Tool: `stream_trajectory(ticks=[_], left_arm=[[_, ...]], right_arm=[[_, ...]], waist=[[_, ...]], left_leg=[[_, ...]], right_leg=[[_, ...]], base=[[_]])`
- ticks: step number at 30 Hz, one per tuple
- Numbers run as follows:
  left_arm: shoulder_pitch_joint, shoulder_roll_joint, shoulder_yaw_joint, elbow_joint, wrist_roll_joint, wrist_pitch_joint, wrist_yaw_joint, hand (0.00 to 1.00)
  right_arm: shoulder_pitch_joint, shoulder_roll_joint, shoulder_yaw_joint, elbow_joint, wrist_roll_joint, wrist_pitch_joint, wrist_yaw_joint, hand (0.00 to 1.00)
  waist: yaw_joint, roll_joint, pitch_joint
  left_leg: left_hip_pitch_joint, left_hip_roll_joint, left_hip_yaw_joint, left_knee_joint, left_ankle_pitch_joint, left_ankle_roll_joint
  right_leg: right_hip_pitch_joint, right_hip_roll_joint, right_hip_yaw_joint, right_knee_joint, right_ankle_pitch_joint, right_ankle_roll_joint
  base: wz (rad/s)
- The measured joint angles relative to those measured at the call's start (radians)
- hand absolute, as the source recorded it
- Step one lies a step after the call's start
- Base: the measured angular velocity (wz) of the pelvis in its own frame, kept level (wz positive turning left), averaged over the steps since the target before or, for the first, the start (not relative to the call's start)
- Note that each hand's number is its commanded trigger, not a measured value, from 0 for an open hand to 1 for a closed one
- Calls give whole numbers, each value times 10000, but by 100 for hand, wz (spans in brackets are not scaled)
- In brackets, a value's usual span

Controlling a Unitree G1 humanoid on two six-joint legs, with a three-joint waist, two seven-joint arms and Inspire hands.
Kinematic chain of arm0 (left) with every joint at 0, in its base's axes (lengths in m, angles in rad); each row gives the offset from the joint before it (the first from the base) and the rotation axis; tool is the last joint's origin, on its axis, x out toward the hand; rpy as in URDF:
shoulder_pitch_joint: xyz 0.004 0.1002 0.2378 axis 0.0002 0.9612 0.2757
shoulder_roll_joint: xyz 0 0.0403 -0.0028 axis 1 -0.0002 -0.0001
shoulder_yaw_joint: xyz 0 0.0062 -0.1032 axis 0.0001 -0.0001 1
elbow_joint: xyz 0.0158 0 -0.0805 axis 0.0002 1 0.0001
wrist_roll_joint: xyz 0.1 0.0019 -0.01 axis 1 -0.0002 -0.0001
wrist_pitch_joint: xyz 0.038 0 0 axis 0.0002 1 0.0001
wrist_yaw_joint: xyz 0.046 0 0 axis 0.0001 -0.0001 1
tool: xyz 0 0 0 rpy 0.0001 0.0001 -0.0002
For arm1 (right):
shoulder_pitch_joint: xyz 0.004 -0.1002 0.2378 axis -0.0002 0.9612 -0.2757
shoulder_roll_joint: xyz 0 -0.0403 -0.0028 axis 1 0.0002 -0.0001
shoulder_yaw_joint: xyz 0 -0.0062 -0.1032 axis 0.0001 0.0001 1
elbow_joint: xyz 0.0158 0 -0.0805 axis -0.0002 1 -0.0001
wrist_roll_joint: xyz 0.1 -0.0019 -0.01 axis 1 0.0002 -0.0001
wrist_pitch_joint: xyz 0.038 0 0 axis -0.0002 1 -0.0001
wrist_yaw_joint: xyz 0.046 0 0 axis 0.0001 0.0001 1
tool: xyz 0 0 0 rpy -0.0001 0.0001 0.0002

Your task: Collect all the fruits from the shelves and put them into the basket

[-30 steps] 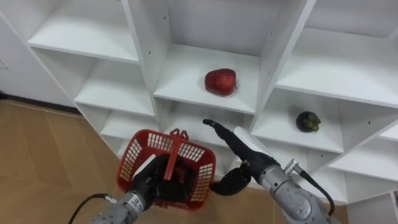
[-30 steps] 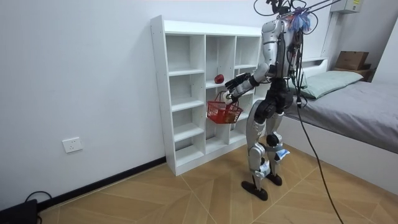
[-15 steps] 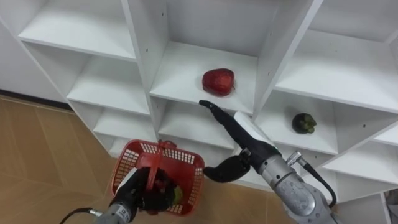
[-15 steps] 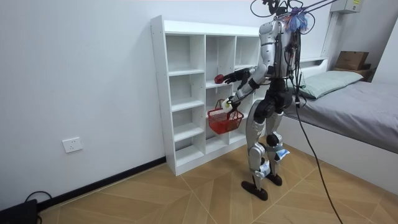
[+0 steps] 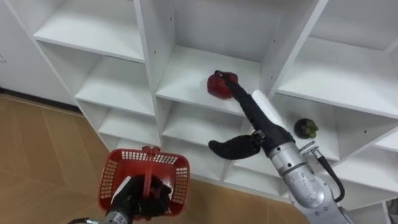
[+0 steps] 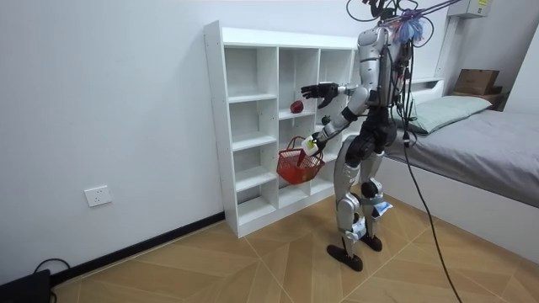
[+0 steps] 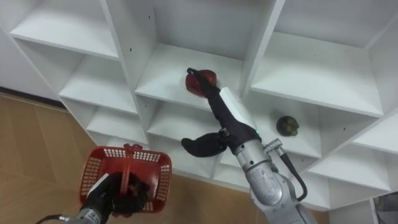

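A red fruit (image 5: 215, 86) lies on the middle shelf of the white closet (image 5: 151, 50). My right hand (image 5: 254, 117) is stretched into that compartment. It is open, with its straight fingertips (image 5: 226, 78) above the fruit and its thumb spread out below. A dark green fruit (image 5: 305, 128) sits one compartment to the right, on a lower shelf. My left hand (image 5: 139, 198) is shut on the handle of a red mesh basket (image 5: 112, 180), held low in front of the closet. What lies in the basket is too dark to tell. In the room view I stand facing the closet (image 6: 253, 126).
Upright white dividers (image 5: 283, 43) flank the red fruit's compartment closely on both sides. Wooden floor (image 5: 37, 143) lies below the basket. A bed (image 6: 480, 143) stands behind me at the room view's right.
My right hand has risen and reached forward to above the red fruit. My left hand has lowered the basket.
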Motion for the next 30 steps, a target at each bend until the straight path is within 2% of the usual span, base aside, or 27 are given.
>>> stream_trajectory(ticks=[4,11,30], left_arm=[[-13,-98,3,-3,14,-6,-9,100],[-63,-103,252,-13,20,-26,-16,100],[-181,-88,521,262,238,-34,-68,100]], right_arm=[[-143,1,-14,-4,0,-68,-176,0],[-469,-6,-80,-133,-1,-145,-585,0],[-553,-29,-364,-115,-3,-226,-1446,0]], waist=[[7,-22,-15],[27,-58,-43],[104,-64,-34]], left_leg=[[-91,-4,2,130,0,1],[-234,5,0,159,1,0],[-235,4,-28,63,2,0]], right_leg=[[-4,4,0,-52,-1,-1],[-113,24,-8,-121,4,0],[-102,27,-35,-109,15,-3]], base=[[5],[3],[1]])
